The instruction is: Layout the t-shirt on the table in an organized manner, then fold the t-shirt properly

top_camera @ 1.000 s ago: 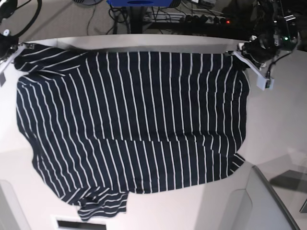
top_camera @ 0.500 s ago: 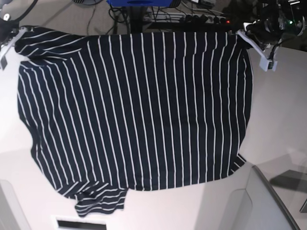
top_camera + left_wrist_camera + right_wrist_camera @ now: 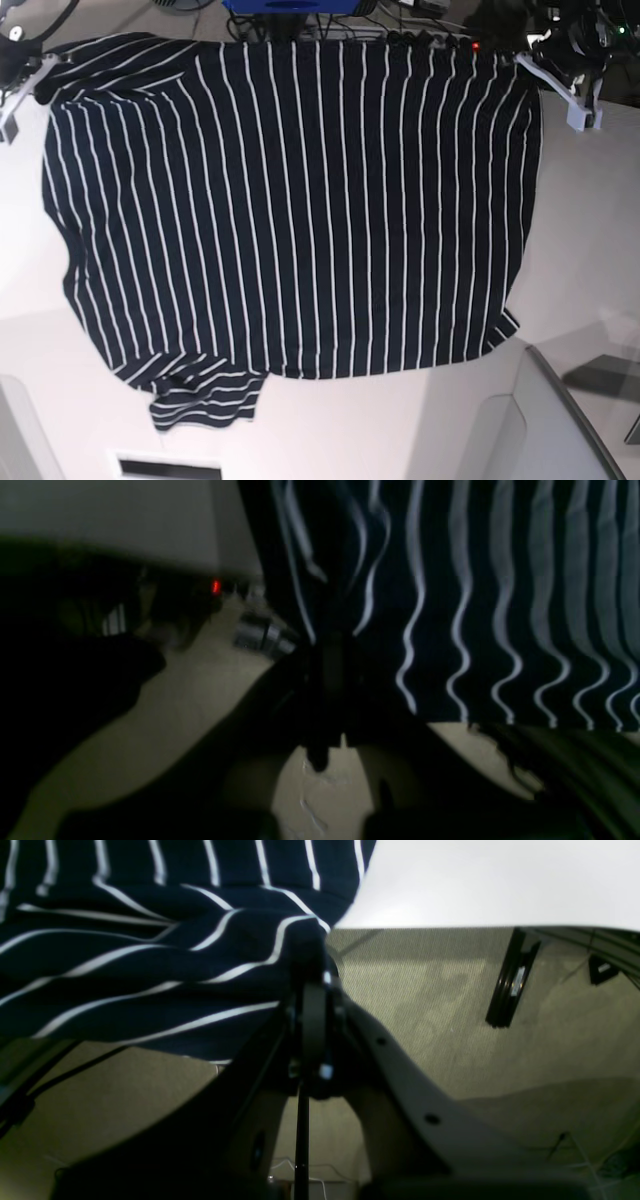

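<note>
While both far corners of the garment are held up, the scene is laid out near to far as follows.

Near edge of the table: a bunched sleeve of the t-shirt (image 3: 290,210) is seen lying crumpled on the table (image 3: 580,260) near its near-left corner, with the lower hem resting flat beside it.

Middle of the table: the striped cloth is spread wide across the white top, its stripes running from near to far; bare table is left showing along both sides.

Far edge of the table: the cloth is carried past the far edge, so that the edge itself is covered and the floor clutter behind is partly hidden.

Right gripper (image 3: 312,965): it is clenched on the far-left corner of the t-shirt (image 3: 150,940), as seen in the base view; folds of cloth are gathered into its closed jaws, with carpeted floor seen beneath. In the base view it is placed at (image 3: 30,72).

Left gripper (image 3: 330,645): it is clamped on the far-right corner of the t-shirt (image 3: 500,605); the picture is dark and blurred, but rippled cloth is seen drawn into the closed jaws. In the base view it is placed at (image 3: 540,72).
</note>
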You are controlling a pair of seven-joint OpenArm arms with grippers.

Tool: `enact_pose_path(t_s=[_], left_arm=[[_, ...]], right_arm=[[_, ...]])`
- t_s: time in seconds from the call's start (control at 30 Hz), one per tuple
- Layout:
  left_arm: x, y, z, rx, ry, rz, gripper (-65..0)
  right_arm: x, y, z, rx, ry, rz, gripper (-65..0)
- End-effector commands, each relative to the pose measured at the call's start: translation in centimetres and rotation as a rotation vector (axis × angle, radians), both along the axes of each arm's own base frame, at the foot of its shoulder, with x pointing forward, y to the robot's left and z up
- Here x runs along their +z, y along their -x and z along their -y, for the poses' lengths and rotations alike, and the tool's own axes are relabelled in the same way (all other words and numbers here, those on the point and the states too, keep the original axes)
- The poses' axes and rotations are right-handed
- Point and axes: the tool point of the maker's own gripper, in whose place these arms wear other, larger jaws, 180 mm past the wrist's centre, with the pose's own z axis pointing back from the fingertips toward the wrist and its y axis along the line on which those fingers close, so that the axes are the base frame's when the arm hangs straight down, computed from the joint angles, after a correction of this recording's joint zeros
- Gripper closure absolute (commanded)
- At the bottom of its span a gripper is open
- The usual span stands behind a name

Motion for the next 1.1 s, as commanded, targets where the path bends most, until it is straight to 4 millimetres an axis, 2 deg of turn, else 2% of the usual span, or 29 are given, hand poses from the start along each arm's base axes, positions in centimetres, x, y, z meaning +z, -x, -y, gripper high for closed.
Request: enact_pose_path(t_s=[0.0,0.2,0.3,0.5,0.7,0.83,0.9,1.07], left_arm=[[0.6,-0.2,-0.6,-0.008,-0.025,0.011,0.0],[0.7,-0.4,-0.6,-0.011,-0.026,0.015,0.0],[1.0,-1.8,-0.6,-0.009,-0.024,0.045,0.0],[1.6,-4.6,-0.5,-0.013,-0.021,0.106,0.0],[1.2,-7.3,1.9,-0.113,0.018,0.104,0.0],[0.5,-8.4,1.7,-0.09,0.039,0.106,0.0],[0.3,-8.9,1.2,-0.074,0.041,0.107,0.0],[0.4,-10.3,-0.8,-0.088,-0.076,0.087,0.0]], right_arm=[[0.7,-0.3,0.7,0.008,0.027,0.014,-0.5],[1.0,-1.7,0.7,0.009,0.028,0.044,-0.5],[1.4,-3.2,0.6,0.016,0.028,0.078,-0.5],[2.5,-7.1,-2.8,0.173,0.017,0.141,-0.5],[3.6,-11.2,-4.6,0.175,-0.01,0.221,-0.5],[4.6,-13.8,-4.3,0.175,0.0,0.266,-0.5],[4.5,-14.9,-4.1,0.165,-0.012,0.271,-0.5],[3.3,-16.7,-3.0,0.129,-0.047,0.248,-0.5]])
